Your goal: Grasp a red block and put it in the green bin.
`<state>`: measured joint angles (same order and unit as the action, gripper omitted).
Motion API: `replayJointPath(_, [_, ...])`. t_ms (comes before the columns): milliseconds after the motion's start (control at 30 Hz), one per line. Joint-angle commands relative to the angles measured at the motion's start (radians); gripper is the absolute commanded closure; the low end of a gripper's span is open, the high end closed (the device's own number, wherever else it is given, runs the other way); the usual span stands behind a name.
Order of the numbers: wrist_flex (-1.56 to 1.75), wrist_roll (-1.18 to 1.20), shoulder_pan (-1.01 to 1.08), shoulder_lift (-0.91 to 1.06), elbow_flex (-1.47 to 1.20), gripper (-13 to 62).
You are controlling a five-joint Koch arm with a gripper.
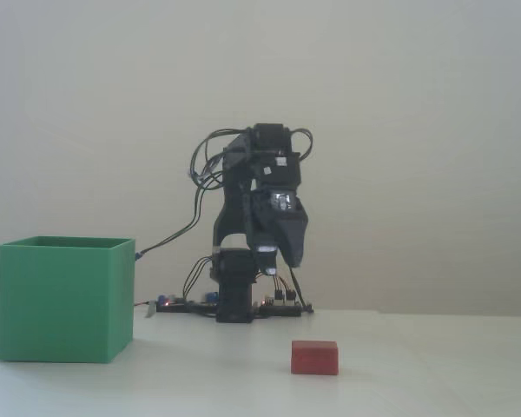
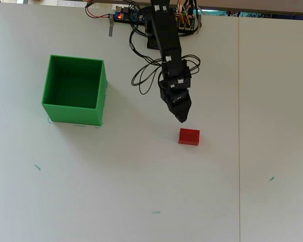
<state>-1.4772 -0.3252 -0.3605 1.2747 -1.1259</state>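
Overhead view bright, even, sharp; white table (image 2: 141, 191) near glare-free, faint soft shadows beside green bin (image 2: 73, 89) and red block (image 2: 189, 136). Fixed view dimmer, hazy, soft-focus, low contrast; arm (image 1: 259, 228) near-silhouette against pale wall (image 1: 417, 130).

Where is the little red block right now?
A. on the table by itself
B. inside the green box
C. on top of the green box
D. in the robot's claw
A: the red block lies on the table, with the gripper above it and the green bin apart.
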Motion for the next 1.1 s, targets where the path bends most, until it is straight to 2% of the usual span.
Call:
replayJointPath(0, [-0.038,0.081,-0.046,-0.032,0.081,16.6])
replayJointPath(233, [-0.112,0.469,-0.169,-0.127,0.156,17.6])
replayJointPath(500, [-0.127,0.862,-0.178,-0.141,0.181,13.4])
replayJointPath(1067, [-0.118,0.871,-0.173,-0.285,0.345,12.7])
